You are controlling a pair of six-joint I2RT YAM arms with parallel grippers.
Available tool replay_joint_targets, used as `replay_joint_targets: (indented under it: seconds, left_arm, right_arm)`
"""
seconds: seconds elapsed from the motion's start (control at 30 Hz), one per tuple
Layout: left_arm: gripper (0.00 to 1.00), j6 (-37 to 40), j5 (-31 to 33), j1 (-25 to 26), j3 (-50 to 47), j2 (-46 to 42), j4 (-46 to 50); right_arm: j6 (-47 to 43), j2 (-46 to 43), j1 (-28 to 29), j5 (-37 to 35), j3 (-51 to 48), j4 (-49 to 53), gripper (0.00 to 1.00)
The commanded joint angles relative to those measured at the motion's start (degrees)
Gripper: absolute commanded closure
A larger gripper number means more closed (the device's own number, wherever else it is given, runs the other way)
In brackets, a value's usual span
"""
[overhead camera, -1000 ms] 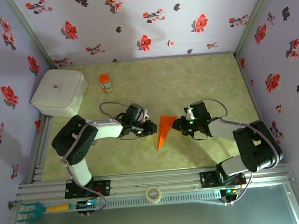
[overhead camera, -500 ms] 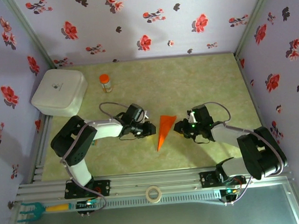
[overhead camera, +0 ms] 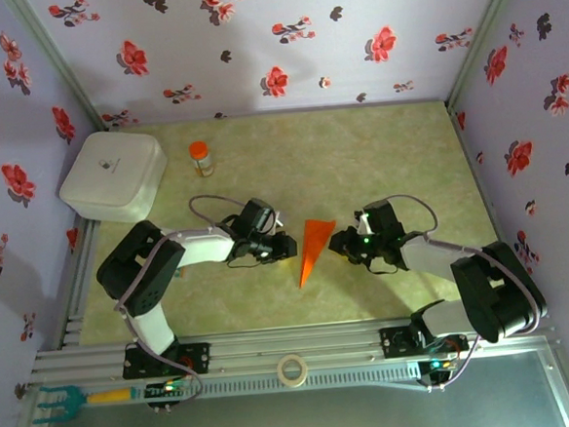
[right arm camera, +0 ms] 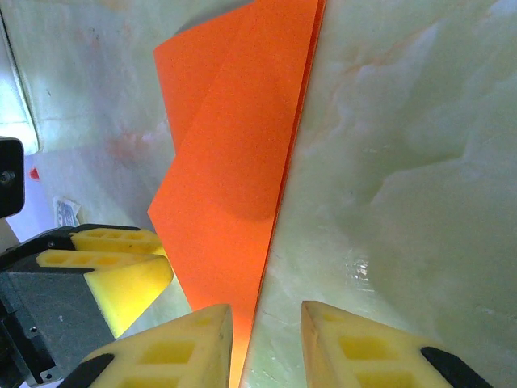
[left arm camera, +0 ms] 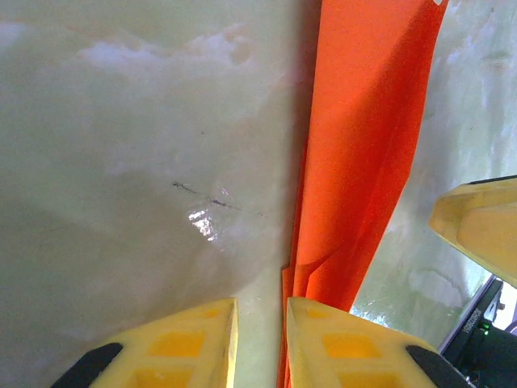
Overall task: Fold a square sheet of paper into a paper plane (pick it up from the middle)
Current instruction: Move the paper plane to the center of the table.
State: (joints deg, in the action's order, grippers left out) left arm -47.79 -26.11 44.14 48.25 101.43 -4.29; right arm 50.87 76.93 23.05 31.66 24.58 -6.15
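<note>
The square sheet of paper (overhead camera: pixel 313 246) lies on the green table as a bright orange, narrow pointed wedge with creased layers, its tip toward the near edge. In the left wrist view the paper (left arm camera: pixel 363 145) runs up the frame and its left edge passes under one of my fingers (left arm camera: pixel 355 347). My left gripper (overhead camera: pixel 285 245) sits low at the paper's left side, open by a narrow gap with bare table in it. My right gripper (overhead camera: pixel 338 241) sits at the paper's right side, also open. In the right wrist view the paper (right arm camera: pixel 234 162) reaches the gap of that gripper (right arm camera: pixel 265 339).
A white lidded box (overhead camera: pixel 114 177) stands at the back left, with a small orange-capped bottle (overhead camera: pixel 201 158) beside it. A tape roll (overhead camera: pixel 294 370) lies on the front rail and a teal tool (overhead camera: pixel 58 400) at the front left. Flowered walls close three sides.
The right arm has shifted a little toward the near edge and its gripper has settled at the paper's right edge. The left gripper and the paper have hardly moved.
</note>
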Motion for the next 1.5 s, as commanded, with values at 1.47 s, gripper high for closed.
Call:
replay_joint_targets:
  seconds: [1.47]
  left_arm:
    - [0.75,-0.54,-2.80,2.69,3.06,3.02,0.86]
  right_arm:
    - [1.55,4.40,3.54,1.14,2.45,-5.69,0.72]
